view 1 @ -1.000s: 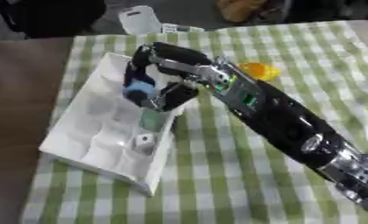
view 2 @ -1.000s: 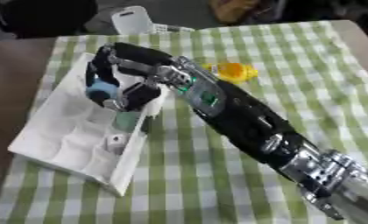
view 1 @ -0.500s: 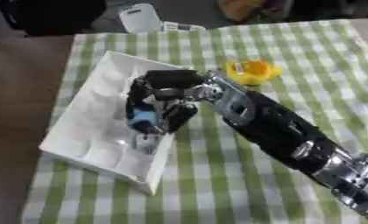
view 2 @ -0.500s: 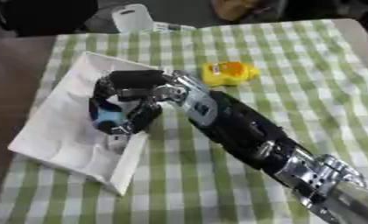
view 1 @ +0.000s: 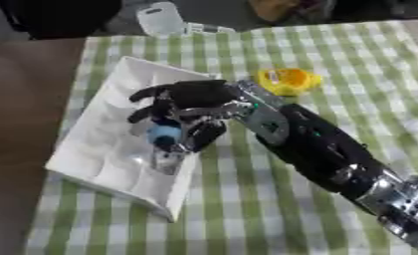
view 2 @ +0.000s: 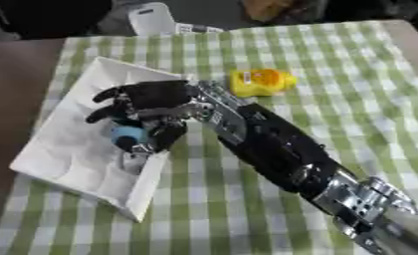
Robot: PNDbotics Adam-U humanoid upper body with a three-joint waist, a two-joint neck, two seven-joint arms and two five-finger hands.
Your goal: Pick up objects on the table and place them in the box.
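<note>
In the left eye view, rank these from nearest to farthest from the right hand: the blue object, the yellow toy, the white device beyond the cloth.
1. Blue object: under the right hand, over the white box.
2. Yellow toy: on the cloth, to the hand's right.
3. White device: far edge, off the cloth.

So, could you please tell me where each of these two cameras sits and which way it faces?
Left eye view: head camera, looking down at the white box and checked cloth; the right arm and robot hand show.
Right eye view: same head, set slightly aside, same downward look; the right arm shows.
Both share the box, the blue-capped object and the yellow object.
</note>
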